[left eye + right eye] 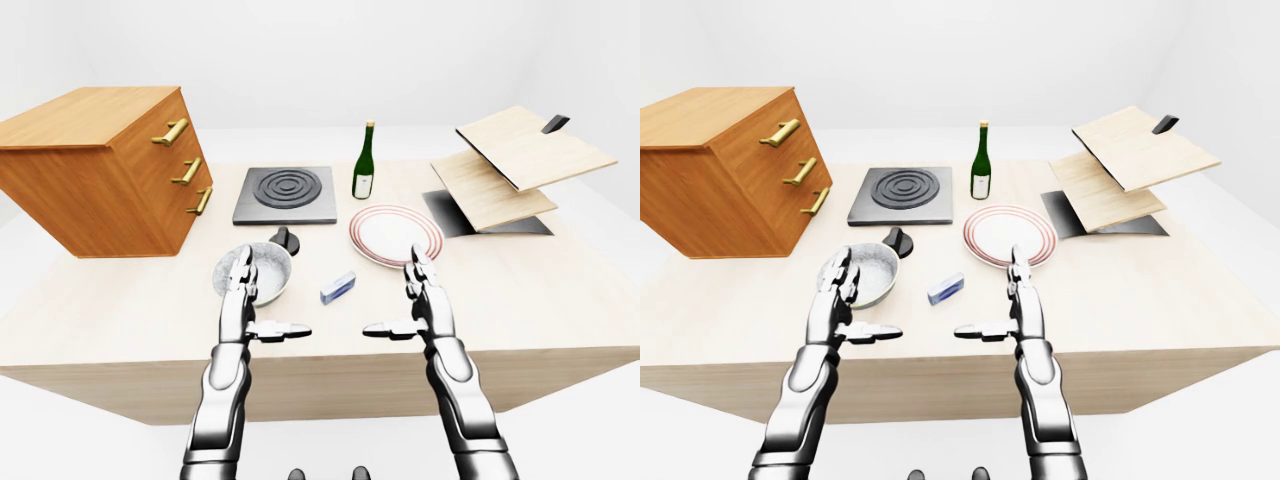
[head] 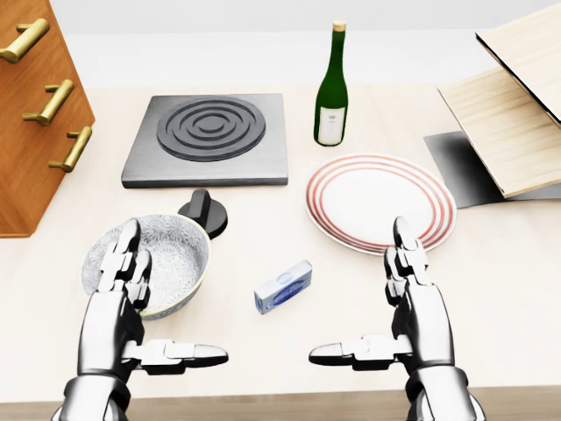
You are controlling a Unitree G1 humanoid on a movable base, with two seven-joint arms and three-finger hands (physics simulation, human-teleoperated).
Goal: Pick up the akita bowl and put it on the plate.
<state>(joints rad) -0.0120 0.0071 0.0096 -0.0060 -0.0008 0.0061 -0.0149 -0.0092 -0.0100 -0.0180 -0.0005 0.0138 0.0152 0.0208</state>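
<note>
both hands are spread and hold nothing. the left hand (image 2: 131,303) overlaps the near rim of the akita bowl (image 2: 175,254); contact is unclear. the bowl sits left of the plate (image 2: 351,197), and the right hand (image 2: 408,303) hovers just below the plate.

Table (image 2: 491,289) bears bowl (image 2: 175,250), plate (image 2: 377,197), bottle (image 2: 331,88), hob (image 2: 210,140).

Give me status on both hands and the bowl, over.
Left hand and right hand open, empty. Akita bowl on table, ungrasped, left fingers over it. Small box between bowl and plate.
</note>
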